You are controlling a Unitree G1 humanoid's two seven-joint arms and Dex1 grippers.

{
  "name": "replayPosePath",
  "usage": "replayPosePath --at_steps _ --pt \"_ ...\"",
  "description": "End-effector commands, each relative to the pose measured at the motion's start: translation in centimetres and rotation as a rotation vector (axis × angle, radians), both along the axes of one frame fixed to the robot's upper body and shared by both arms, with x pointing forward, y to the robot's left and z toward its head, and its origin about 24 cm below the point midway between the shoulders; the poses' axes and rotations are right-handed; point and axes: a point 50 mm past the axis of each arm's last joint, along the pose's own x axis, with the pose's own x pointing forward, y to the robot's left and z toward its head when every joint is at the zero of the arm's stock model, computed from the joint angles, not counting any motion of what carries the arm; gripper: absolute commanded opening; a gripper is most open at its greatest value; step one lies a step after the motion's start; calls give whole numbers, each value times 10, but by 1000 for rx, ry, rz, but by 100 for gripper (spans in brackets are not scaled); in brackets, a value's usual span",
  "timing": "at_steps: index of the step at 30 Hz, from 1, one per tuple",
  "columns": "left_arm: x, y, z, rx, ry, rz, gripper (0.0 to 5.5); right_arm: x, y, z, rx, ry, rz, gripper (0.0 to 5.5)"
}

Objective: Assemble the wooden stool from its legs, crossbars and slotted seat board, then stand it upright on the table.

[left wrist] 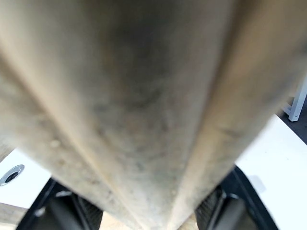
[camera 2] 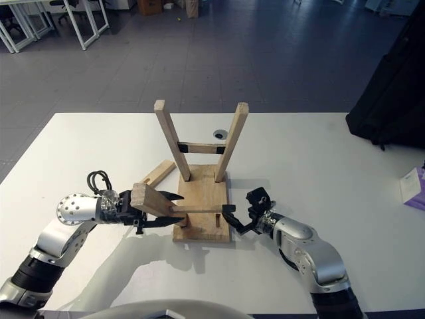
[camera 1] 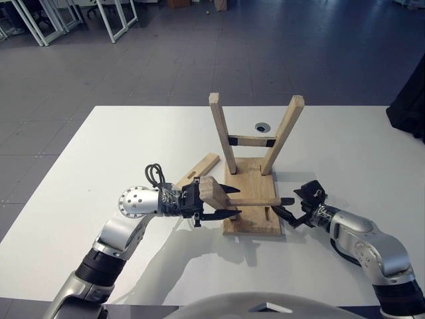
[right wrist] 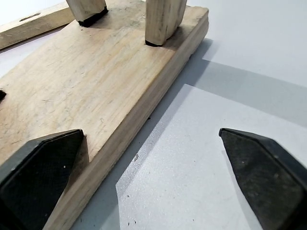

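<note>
The slotted seat board (camera 1: 255, 181) lies flat on the white table (camera 1: 99, 166). Two legs (camera 1: 223, 133) stand tilted in its far end, joined by a crossbar (camera 1: 252, 141). My left gripper (camera 1: 232, 201) is shut on a third leg (camera 1: 211, 189) at the board's near left corner. A thin crossbar (camera 1: 260, 201) runs from that leg across the board. The held leg (left wrist: 144, 105) shows close up in the left wrist view. My right gripper (right wrist: 151, 133) is open and straddles the board's right edge (right wrist: 144, 110), one finger (right wrist: 41, 163) over the wood, the other over the table.
A fourth leg (camera 1: 197, 169) lies loose on the table left of the board. A round hole (camera 1: 263, 126) is in the tabletop behind the stool. A black bag (camera 2: 392, 86) stands off the table's right side, and a small box (camera 2: 415, 186) lies at the right edge.
</note>
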Motion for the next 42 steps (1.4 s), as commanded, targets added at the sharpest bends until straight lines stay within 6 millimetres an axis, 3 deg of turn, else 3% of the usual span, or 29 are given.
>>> replayPosePath --at_steps 1,6,12,25,28,33,37,42 --pt "-1 26 -34 261 130 42 204 -4 1 -6 -27 32 -1 523" --pt "11 16 -17 131 185 103 204 -1 -1 -6 -36 34 10 523" --pt "22 11 -1 57 158 150 318 -2 0 -8 -35 39 12 527" --pt "5 39 2 284 218 -10 530 -4 -7 -14 -41 42 -45 527" --pt "5 49 -3 362 235 -4 530 -5 -7 -15 -39 43 -44 527" --pt "14 84 9 322 278 336 530 -9 -13 -15 -53 49 -58 527" --pt "14 86 24 170 265 638 530 -9 -19 -13 -51 35 -97 527" --pt "9 82 -2 174 376 949 530 -5 -21 -2 -41 -6 -130 527"
